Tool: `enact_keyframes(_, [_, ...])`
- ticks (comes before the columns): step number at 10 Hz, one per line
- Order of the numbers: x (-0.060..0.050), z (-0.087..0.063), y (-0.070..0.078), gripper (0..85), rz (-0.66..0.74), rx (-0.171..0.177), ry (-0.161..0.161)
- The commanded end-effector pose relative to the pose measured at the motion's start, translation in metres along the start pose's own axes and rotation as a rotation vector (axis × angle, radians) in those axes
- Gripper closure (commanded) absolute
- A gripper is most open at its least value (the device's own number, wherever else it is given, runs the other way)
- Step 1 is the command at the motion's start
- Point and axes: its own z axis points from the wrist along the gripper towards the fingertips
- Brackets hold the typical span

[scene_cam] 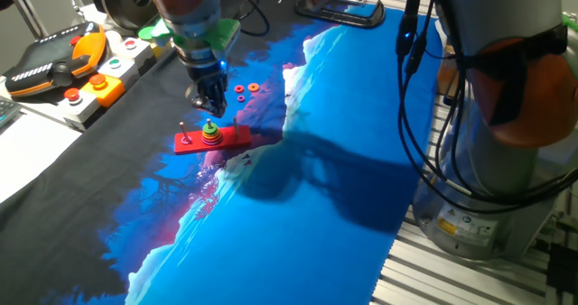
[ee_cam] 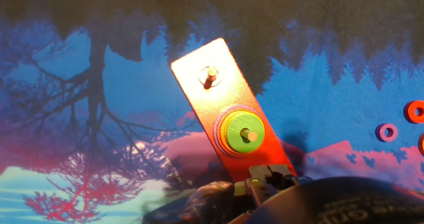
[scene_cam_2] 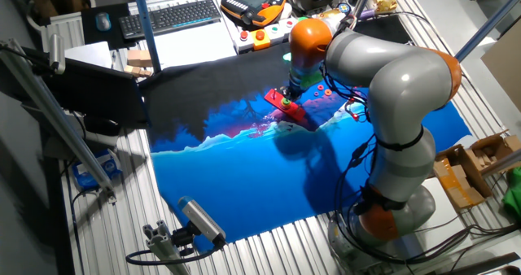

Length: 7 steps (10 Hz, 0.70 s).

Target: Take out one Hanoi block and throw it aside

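Note:
The Hanoi block [ee_cam: 240, 132] is a small green ring on top of a yellow and orange stack, on the middle peg of a red base plate [ee_cam: 199, 70]. In one fixed view the stack [scene_cam: 209, 132] sits on the same red base [scene_cam: 237, 138]. My gripper [scene_cam: 209, 106] hangs just above and slightly behind the stack, with nothing seen in it. Its dark fingertips [ee_cam: 266, 176] show at the bottom of the hand view, over the near end of the base. The gap between the fingers is closed. The arm hides only a small part of the base [scene_cam_2: 286, 106] in the other fixed view.
A peg [ee_cam: 211, 75] with a small ring round its foot stands at the base's far end. Three small rings, one red, one orange and one purple, lie on the cloth just behind the base, also seen in the hand view. A control pendant [scene_cam: 54, 66] and button box [scene_cam: 107, 81] sit at the left.

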Motion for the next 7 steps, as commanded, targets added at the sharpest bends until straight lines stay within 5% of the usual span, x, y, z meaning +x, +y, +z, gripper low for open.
enact_keyframes(1, [0.0, -0.001, 0.002, 84.3, 0.002, 0.008, -0.002])
enact_keyframes(5, [-0.003, 0.001, 0.002, 84.3, -0.026, -0.011, -0.02])
enact_keyframes(6, [-0.008, 0.003, 0.006, 84.3, -0.039, 0.0, -0.006])
enact_keyframes(7, [-0.011, 0.003, 0.009, 77.3, -0.05, -0.028, 0.015])
